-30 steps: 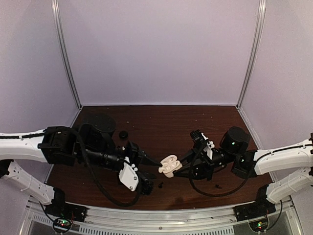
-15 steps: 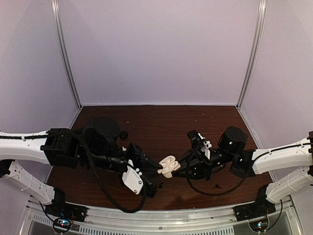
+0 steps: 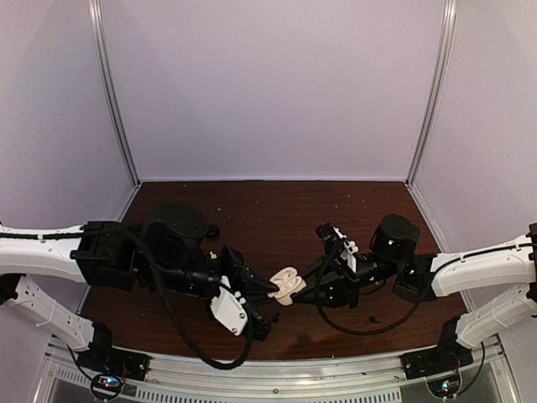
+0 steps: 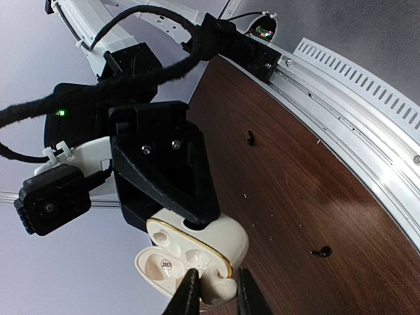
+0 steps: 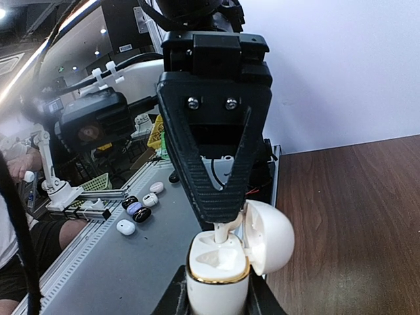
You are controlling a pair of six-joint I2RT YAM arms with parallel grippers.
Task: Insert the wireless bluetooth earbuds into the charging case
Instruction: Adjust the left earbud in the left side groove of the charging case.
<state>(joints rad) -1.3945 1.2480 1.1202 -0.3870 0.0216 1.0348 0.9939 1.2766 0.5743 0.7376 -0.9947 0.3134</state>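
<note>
Right gripper (image 5: 218,289) is clamped on the open white charging case (image 5: 218,269), held over the middle of the bench (image 3: 277,210), a bit toward the near edge. Left gripper (image 4: 215,295) is pinched narrow on a white earbud (image 5: 226,231), w/ the bud's lower end down in the case opening.

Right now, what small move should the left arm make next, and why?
Probably press the left gripper gently toward the socket. It pinches a white earbud standing proud of the open charging case, which the right gripper holds, lid swung aside; the bud seems not yet seated.
</note>
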